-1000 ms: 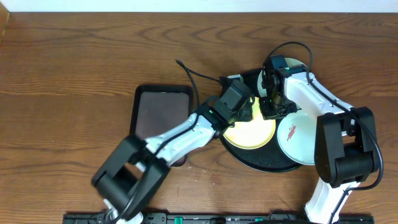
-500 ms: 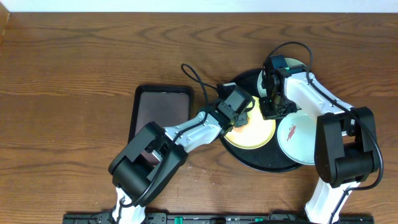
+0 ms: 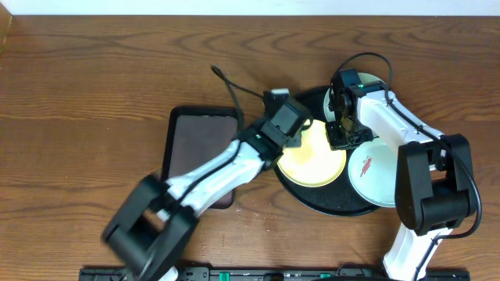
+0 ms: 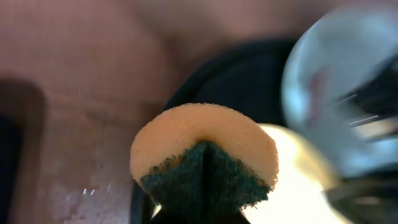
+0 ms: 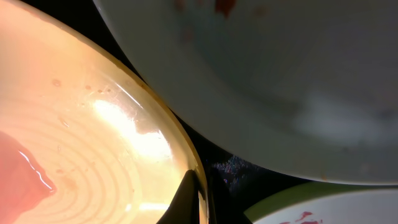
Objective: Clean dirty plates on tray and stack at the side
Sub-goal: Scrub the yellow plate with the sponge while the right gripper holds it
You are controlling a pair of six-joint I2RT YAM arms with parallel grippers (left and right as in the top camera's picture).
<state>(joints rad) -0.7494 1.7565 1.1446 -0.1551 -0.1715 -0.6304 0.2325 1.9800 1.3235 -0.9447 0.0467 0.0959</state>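
1. Plates: three sit on the black tray (image 3: 328,204). The yellow plate (image 3: 312,165) is at the tray's 9 o'clock side. The smeared mint plate (image 3: 373,173), w/ a red-brown mark, is at 4 o'clock and overhangs the rim. The second mint plate (image 3: 361,80) is at approx. 12–1 o'clock, mostly under the R arm.
2. Yellow plate and smeared mint plate lie just beside each other. R wrist view shows a dark strip of tray between the yellow rim and a pale plate.
3. R gripper (image 3: 347,139): jaws together, nipping the yellow plate's rim at its 1–2 o'clock edge. In the R wrist view a dark fingertip (image 5: 189,198) meets that rim.
4. L gripper (image 3: 299,134): clamped on a folded sponge (image 4: 204,155), orange outside w/ the green scrub face in the fold. It sits over the yellow plate's 10–11 o'clock edge. L wrist view is blurred, so can't tell if the sponge touches the plate.
5. Yellow plate up close in the R wrist view: glossy, w/ a pinkish patch at the frame's 8 o'clock corner.
6. Outward: the dark rect. tray (image 3: 195,136) lies at 9 o'clock of the black tray, and the L arm crosses over it. A black cable (image 3: 234,87) sticks up at 11 o'clock of the L gripper. All of it rests on the wooden table (image 3: 94,86).
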